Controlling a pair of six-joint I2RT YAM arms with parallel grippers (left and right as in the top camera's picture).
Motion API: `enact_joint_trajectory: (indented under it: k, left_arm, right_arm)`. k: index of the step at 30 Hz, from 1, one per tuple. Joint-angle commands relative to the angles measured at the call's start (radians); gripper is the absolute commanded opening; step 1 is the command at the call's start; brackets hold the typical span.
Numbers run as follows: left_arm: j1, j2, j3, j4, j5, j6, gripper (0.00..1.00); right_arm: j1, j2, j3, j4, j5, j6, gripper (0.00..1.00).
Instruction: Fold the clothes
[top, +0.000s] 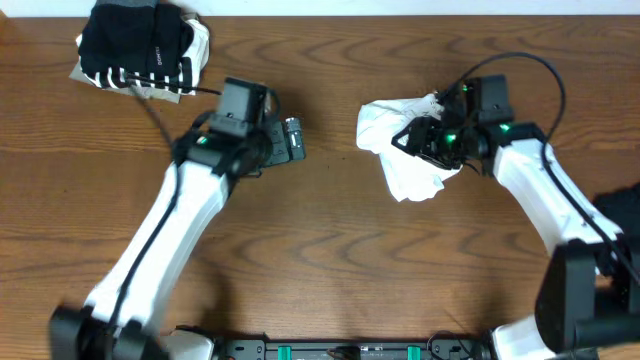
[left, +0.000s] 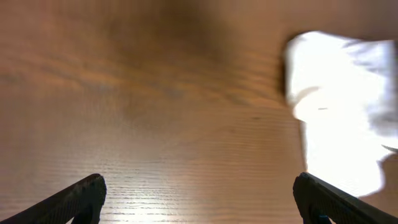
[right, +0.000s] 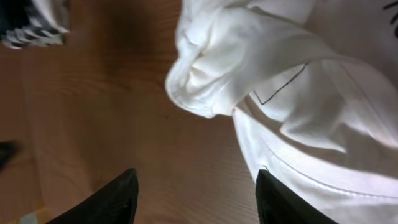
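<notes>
**On the right half of the table, a crumpled T-shirt waits to be spread**

Right of centre on the brown wooden table (top: 330, 250) lies a large white cotton T-shirt (top: 398, 168), bunched into a loose heap of overlapping folds. A thin dark line is printed on one part of it. No sleeve or hem lies flat yet.

The right gripper (right: 196, 186) hangs low at the shirt's edge. Its jaws stand apart and clamp nothing. Bare wood shows between them, and the cloth lies just beyond and beside the finger on the shirt side.

The left gripper (left: 199, 186) hovers over bare wood near the table's middle, a little apart from the shirt. Its jaws are spread wide and empty.

In the far left corner, well apart from both grippers, sits a stack of folded garments (top: 140, 45): black on top, black-and-white stripes and beige beneath.

The step in hand appears to be the start of work on the white shirt. The next move likely calls for each gripper to pinch a separate edge or corner and draw the cloth out flat before any fold is made.
</notes>
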Motion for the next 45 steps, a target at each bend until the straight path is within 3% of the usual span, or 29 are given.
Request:
enact_joint_trajectory:
  k: [1, 23, 32, 45]
  left_arm:
    - [0.001, -0.113, -0.001, -0.007, -0.018, 0.085, 0.98]
    - [0.001, -0.262, -0.001, -0.089, -0.007, 0.078, 0.98]
    - [0.001, -0.262, -0.001, -0.138, -0.007, 0.078, 0.98]
    - [0.001, -0.262, -0.001, -0.201, -0.008, 0.079, 0.98]
  right_arm:
    - [0.028, 0.053, 0.09, -0.037, 0.093, 0.011, 0.59]
    - [0.047, 0.087, 0.127, -0.048, 0.2, 0.068, 0.61]
    - [0.092, 0.145, 0.125, 0.004, 0.204, 0.126, 0.43]
    - [0.098, 0.217, 0.125, 0.1, 0.215, 0.137, 0.35]
